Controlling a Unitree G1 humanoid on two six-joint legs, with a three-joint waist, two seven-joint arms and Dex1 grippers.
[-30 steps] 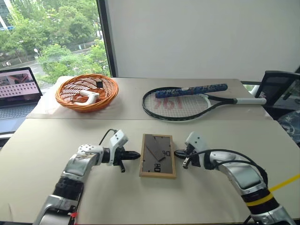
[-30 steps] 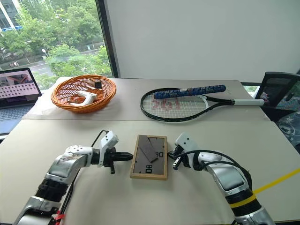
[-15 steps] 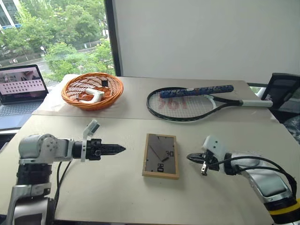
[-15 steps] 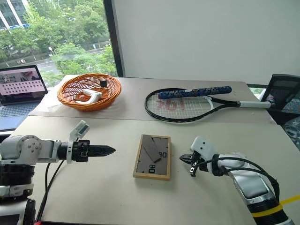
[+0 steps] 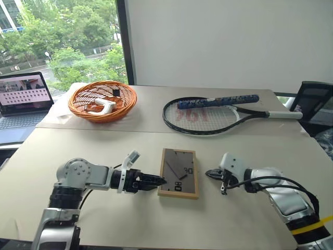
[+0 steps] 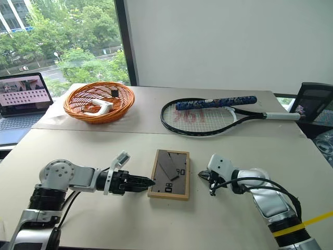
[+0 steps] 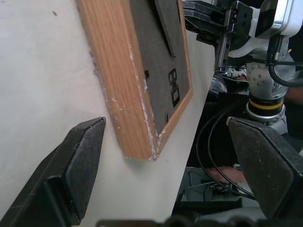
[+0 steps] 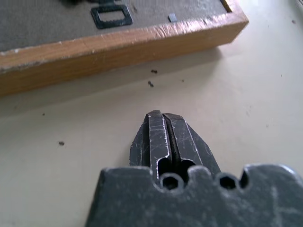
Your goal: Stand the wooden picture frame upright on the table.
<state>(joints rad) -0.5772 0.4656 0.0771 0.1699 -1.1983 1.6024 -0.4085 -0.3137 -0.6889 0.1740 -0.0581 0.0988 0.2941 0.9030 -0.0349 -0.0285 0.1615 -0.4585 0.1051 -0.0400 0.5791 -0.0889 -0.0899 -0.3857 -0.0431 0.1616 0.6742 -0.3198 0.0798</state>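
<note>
The wooden picture frame [image 5: 178, 173] lies flat on the table [image 5: 244, 151], dark grey back and stand flap facing up. My left gripper [image 5: 157, 181] comes in level from the left at the frame's near left corner. In the left wrist view its fingers [image 7: 78, 158] stand wide open, with that corner of the frame [image 7: 137, 109] between them and untouched. My right gripper [image 5: 209, 173] sits shut and empty just off the frame's right edge. Its closed tips [image 8: 161, 118] rest low over the table, a short gap from the wooden edge [image 8: 118, 49].
An orange wicker basket [image 5: 102, 101] holding small items stands at the back left. A tennis racket [image 5: 208, 115] lies across the back of the table behind the frame. A laptop [image 5: 23, 96] sits off the left edge, and a dark chair [image 5: 312, 101] at the right.
My left gripper swung out to the left, then came back to the frame's near left corner, rolled over and opened from shut. The right gripper stayed shut beside the frame.
</note>
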